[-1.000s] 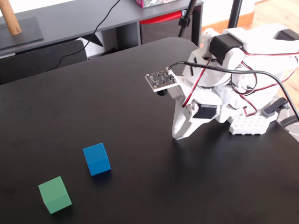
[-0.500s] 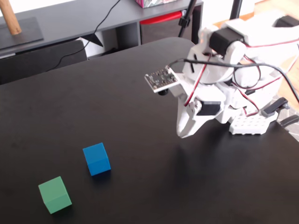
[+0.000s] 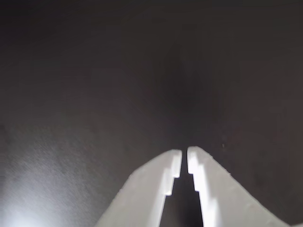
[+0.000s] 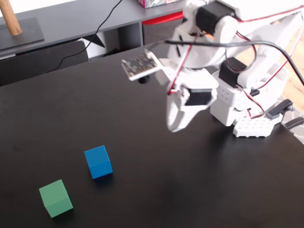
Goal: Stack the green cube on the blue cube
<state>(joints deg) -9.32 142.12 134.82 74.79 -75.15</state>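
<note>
The pincer (image 4: 173, 126), nearly closed and empty, has lifted off the worktop (image 4: 142, 190) and swung left, beginning its reach toward the green cube (image 4: 56, 198), far lower-left beyond the blue cube (image 4: 98, 162).

White printed arm (image 4: 247, 52) with black servo blocks (image 4: 199, 96) showing at the joints. Red and black cables (image 4: 237, 45) are looping across the upper links. A small bare circuit-board camera (image 4: 141, 64) is sitting on a bracket at the wrist. The gripper (image 4: 174, 124) is showing two white tapering fingers (image 3: 149, 189) with stepped inner edges.
</note>
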